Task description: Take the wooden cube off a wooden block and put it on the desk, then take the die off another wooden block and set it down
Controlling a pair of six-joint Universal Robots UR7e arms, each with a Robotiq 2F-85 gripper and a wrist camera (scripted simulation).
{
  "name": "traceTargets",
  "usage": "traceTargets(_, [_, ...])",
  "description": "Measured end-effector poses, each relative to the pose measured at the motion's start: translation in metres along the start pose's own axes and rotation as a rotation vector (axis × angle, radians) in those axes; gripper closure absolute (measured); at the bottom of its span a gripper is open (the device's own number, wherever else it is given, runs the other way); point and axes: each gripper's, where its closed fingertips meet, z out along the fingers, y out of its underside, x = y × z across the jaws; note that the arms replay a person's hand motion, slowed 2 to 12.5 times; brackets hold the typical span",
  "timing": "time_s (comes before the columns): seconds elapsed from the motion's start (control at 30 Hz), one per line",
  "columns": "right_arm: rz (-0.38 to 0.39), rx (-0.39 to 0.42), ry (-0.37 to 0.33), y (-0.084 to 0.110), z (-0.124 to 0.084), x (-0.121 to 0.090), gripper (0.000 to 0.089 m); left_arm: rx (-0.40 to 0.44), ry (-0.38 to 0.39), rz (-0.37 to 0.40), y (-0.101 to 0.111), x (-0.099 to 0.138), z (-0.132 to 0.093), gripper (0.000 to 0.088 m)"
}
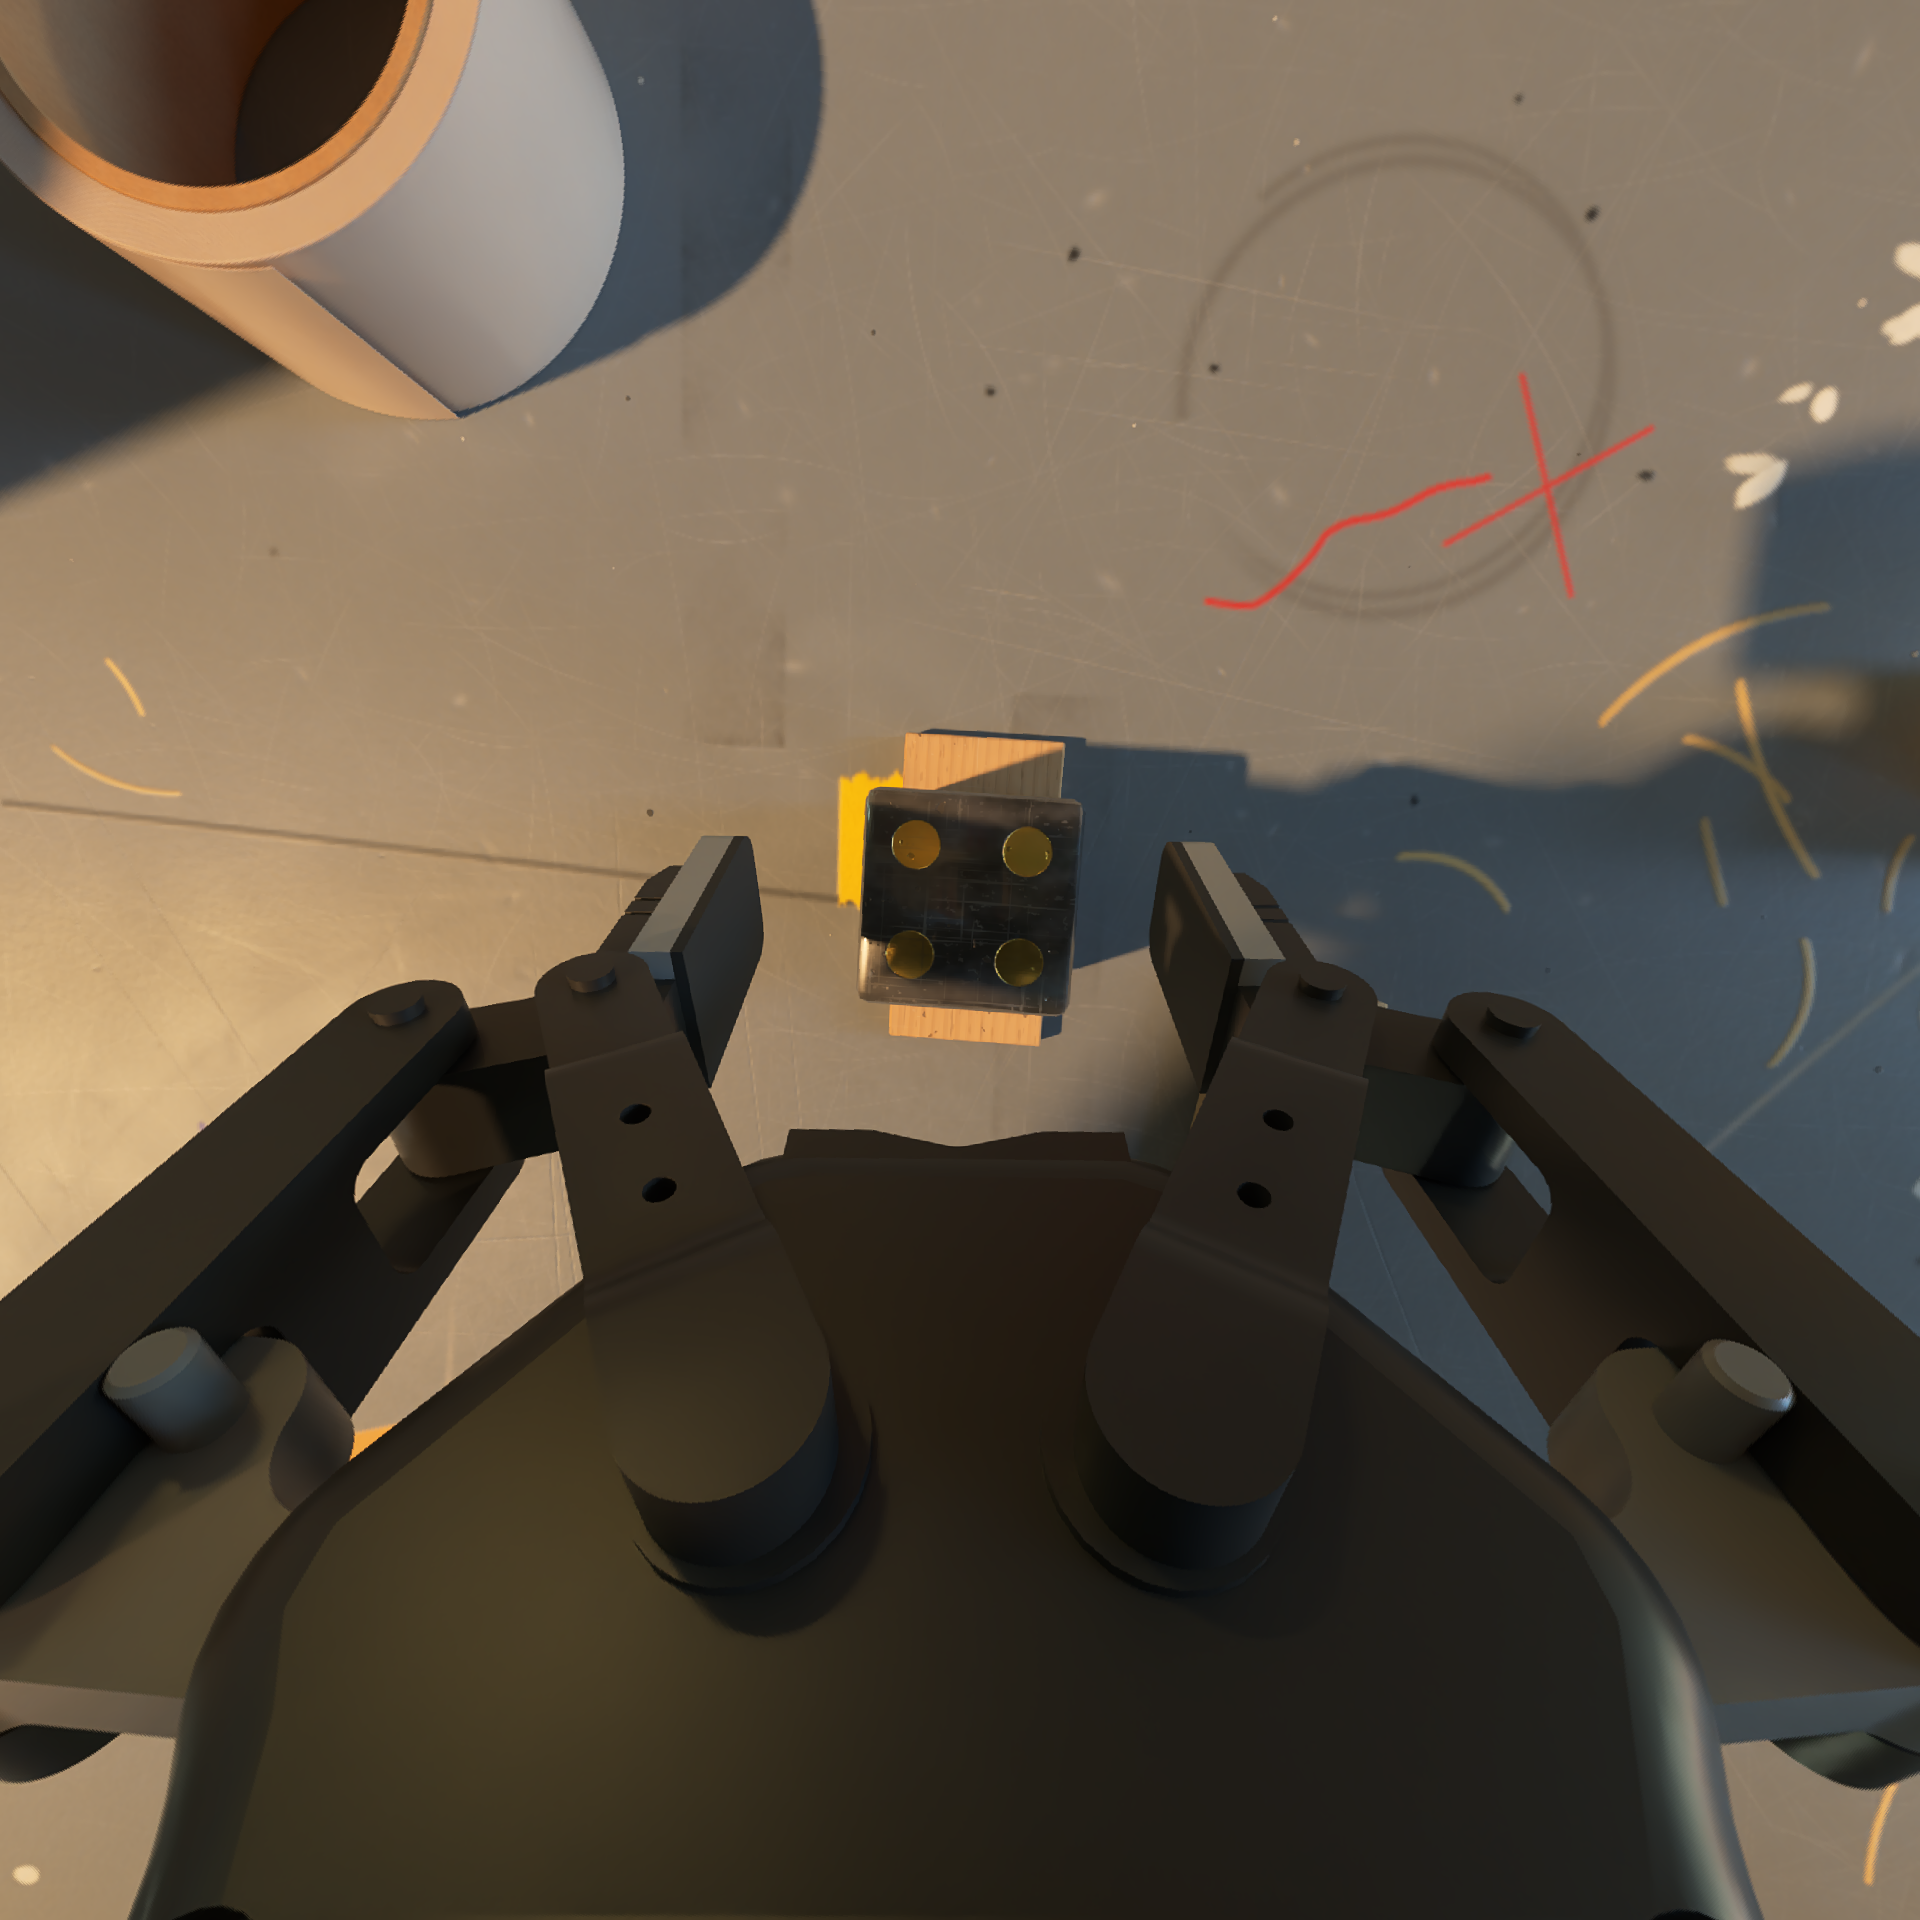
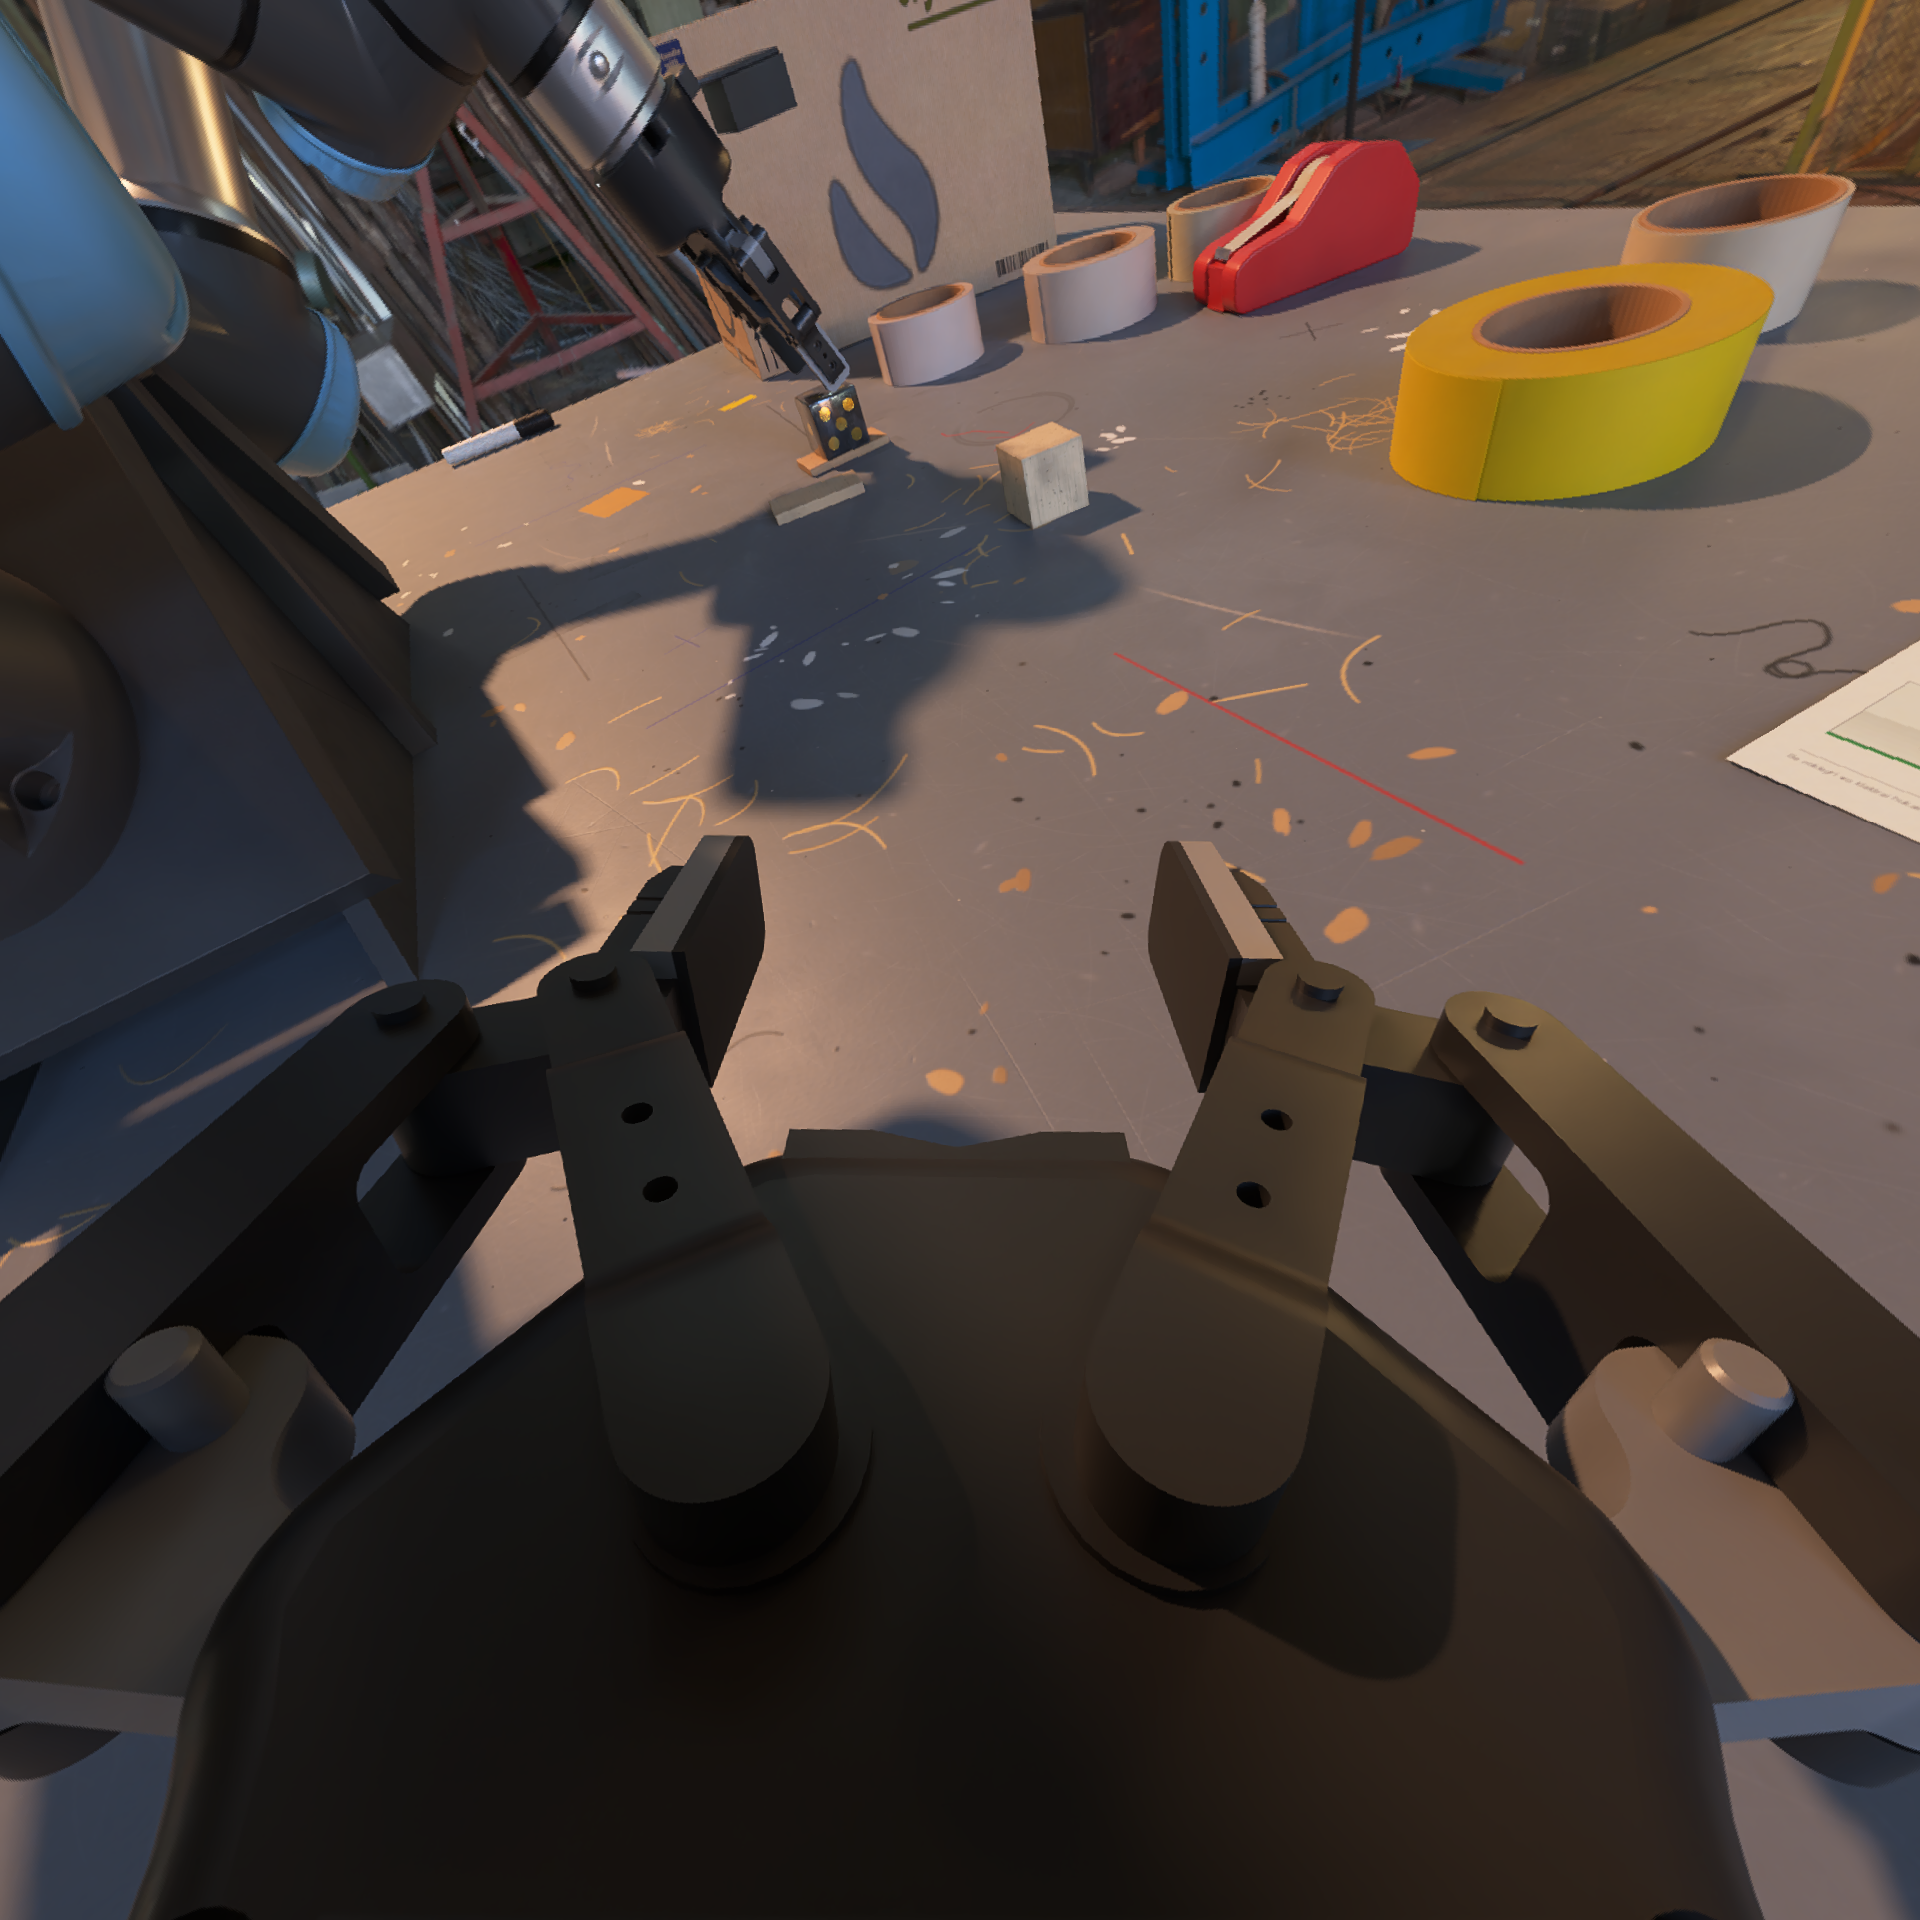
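Observation:
A black die [image 1: 966, 902] with yellow pips sits on a flat wooden block [image 1: 982, 767] on the desk. My left gripper [image 1: 956, 914] is open right above it, one finger on each side, not touching. In the right wrist view the die [image 2: 833, 420] rests on its block [image 2: 844, 455] under the left gripper [image 2: 821, 358]. A second flat wooden block [image 2: 819, 499] lies bare beside it. The pale wooden cube [image 2: 1042, 474] stands on the desk to the right. My right gripper [image 2: 956, 935] is open and empty, well away over the near desk.
A white tape roll [image 1: 343, 177] stands at the upper left of the left wrist view. In the right wrist view a big yellow tape roll [image 2: 1569, 384], several white rolls [image 2: 927, 332], a red tape dispenser [image 2: 1314, 223], a cardboard box [image 2: 883, 145], a marker [image 2: 497, 438] and a paper sheet [image 2: 1849, 748] lie around.

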Motion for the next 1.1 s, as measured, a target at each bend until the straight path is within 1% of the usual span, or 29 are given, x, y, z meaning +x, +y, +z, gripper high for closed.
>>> traceTargets(0.3, [-0.004, 0.002, 0.005, -0.002, -0.002, 0.0, 0.0231, -0.03, -0.004, -0.011, 0.004, -0.002, 0.008, 0.0206])
traceTargets(0.53, [-0.005, 0.0, 0.008, -0.003, -0.003, 0.0, 0.0231, -0.077, -0.016, 0.003, 0.011, -0.004, 0.016, 0.0216])
traceTargets(0.6, [-0.006, 0.0, 0.009, -0.003, -0.003, 0.0, 0.0232, -0.093, -0.013, 0.012, 0.012, -0.004, 0.019, 0.0236])
traceTargets(0.67, [-0.008, 0.001, 0.01, -0.004, -0.003, 0.0, 0.0232, -0.105, -0.002, 0.024, 0.014, -0.002, 0.022, 0.028])
traceTargets(0.7, [-0.009, 0.001, 0.011, -0.004, -0.003, 0.0, 0.0232, -0.11, 0.006, 0.03, 0.014, -0.001, 0.023, 0.0322])
traceTargets(0.77, [-0.01, 0.003, 0.012, -0.005, -0.003, 0.0, 0.0233, -0.112, 0.026, 0.043, 0.014, 0.002, 0.024, 0.0469])
traceTargets(0.83, [-0.012, 0.005, 0.013, -0.006, -0.003, -0.001, 0.0235, -0.108, 0.033, 0.053, 0.013, 0.003, 0.024, 0.0472])
traceTargets(0.97, [-0.016, 0.006, 0.015, -0.007, -0.004, -0.002, 0.0237, -0.102, 0.016, 0.07, 0.011, 0.0, 0.022, 0.0472])
traceTargets(1.1, [-0.02, 0.006, 0.019, -0.008, -0.005, -0.002, 0.0238, -0.097, 0.034, 0.094, 0.007, 0.001, 0.016, 0.0472])
